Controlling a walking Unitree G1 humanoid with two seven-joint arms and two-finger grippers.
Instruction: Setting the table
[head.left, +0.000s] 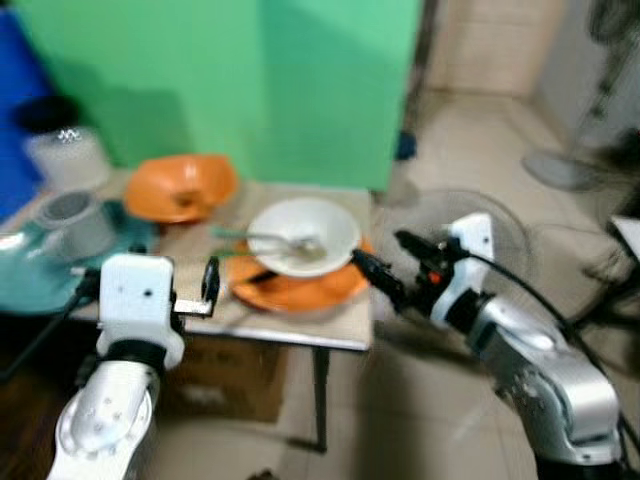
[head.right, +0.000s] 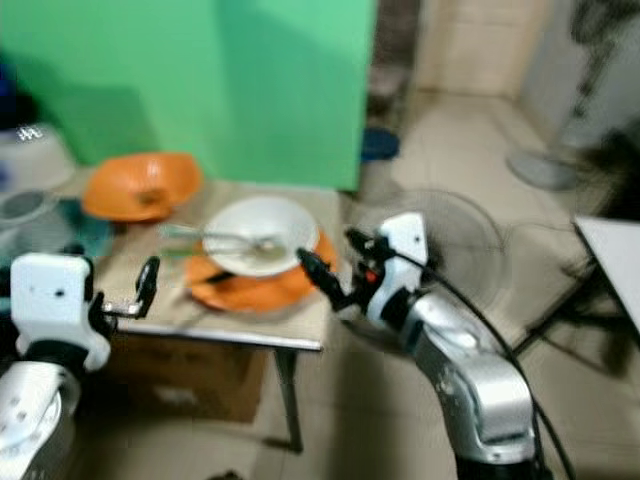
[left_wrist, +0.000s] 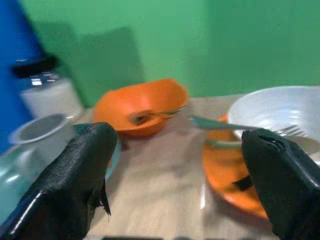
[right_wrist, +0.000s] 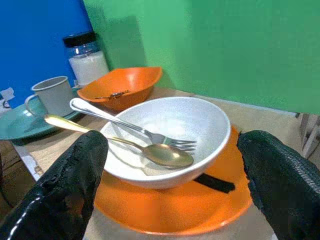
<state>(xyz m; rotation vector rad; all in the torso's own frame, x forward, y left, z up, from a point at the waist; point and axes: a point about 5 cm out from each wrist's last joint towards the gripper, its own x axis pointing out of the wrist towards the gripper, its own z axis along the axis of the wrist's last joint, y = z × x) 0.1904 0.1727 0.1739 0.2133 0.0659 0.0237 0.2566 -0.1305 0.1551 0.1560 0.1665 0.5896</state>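
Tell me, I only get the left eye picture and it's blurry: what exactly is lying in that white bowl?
Observer: The right wrist view is sharp. The white bowl holds a silver fork and a gold spoon, their handles sticking out over its rim.
Operator: And what's it sitting on?
Observer: An orange plate, with something flat and black lying on the plate beside the bowl's base.
Operator: Is the orange bowl at the back empty?
Observer: No, the orange bowl has a utensil resting inside.
Operator: Are the claws holding anything?
Observer: Neither. The right claw is open beside the plate, and the left claw is open, facing the dishes.
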